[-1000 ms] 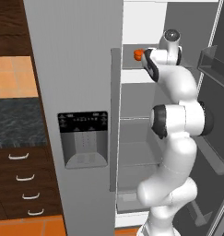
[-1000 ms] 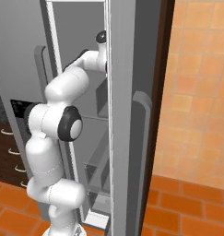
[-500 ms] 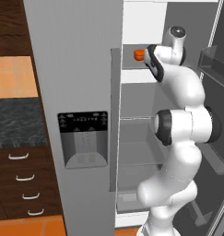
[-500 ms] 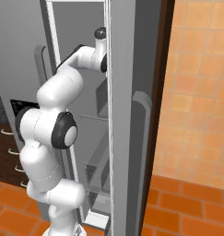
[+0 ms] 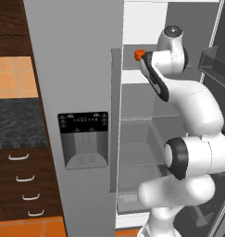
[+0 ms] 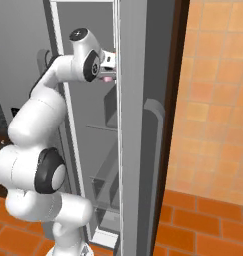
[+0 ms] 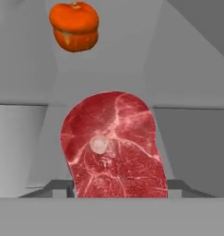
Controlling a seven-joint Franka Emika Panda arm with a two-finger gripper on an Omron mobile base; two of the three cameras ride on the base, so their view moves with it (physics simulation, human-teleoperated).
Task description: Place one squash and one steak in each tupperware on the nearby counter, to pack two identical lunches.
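Note:
My gripper reaches onto the upper shelf of the open fridge. A flat red steak with white streaks stands between its fingertips, which press against both sides, so the gripper is shut on it. In the right base view a pink bit of the steak shows at the hand. An orange-red squash sits farther back on the same shelf, apart from the steak, and its edge peeks past the wrist. The tupperware is out of view.
The grey fridge door with its dispenser stands shut to the left of the opening. The open right door with its bins hangs close to the arm. The dark speckled counter over drawers lies far left. Lower glass shelves sit beneath.
The jaws have narrowed from wide open onto the steak. The arm's elbow joint has dropped noticeably, and the hand stays at the upper shelf.

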